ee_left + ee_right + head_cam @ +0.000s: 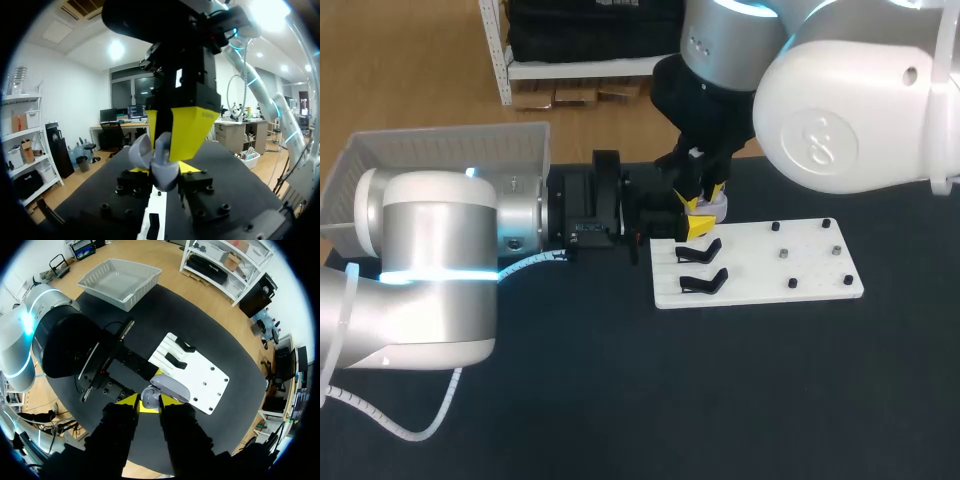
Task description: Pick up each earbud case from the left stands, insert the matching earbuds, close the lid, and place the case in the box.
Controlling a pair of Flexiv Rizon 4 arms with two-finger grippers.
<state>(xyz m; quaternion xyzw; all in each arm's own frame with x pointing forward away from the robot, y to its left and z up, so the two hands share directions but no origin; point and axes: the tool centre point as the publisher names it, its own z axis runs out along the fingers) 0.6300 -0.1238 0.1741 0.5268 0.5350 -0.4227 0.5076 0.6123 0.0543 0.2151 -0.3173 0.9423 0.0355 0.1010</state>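
On the dark table (620, 400), toward the middle, a flat white board (800, 275) with two black stands (703, 281) at its left end and small dark pegs (777, 227) dotted over its right half, and at the far left corner a white slatted basket (450, 150).

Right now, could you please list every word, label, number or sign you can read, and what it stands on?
No text here can be read.
Right arm shell: an embossed emblem, no legible letters.
Left wrist: a small pale label, too small to read.
Case, board, basket: no print visible.
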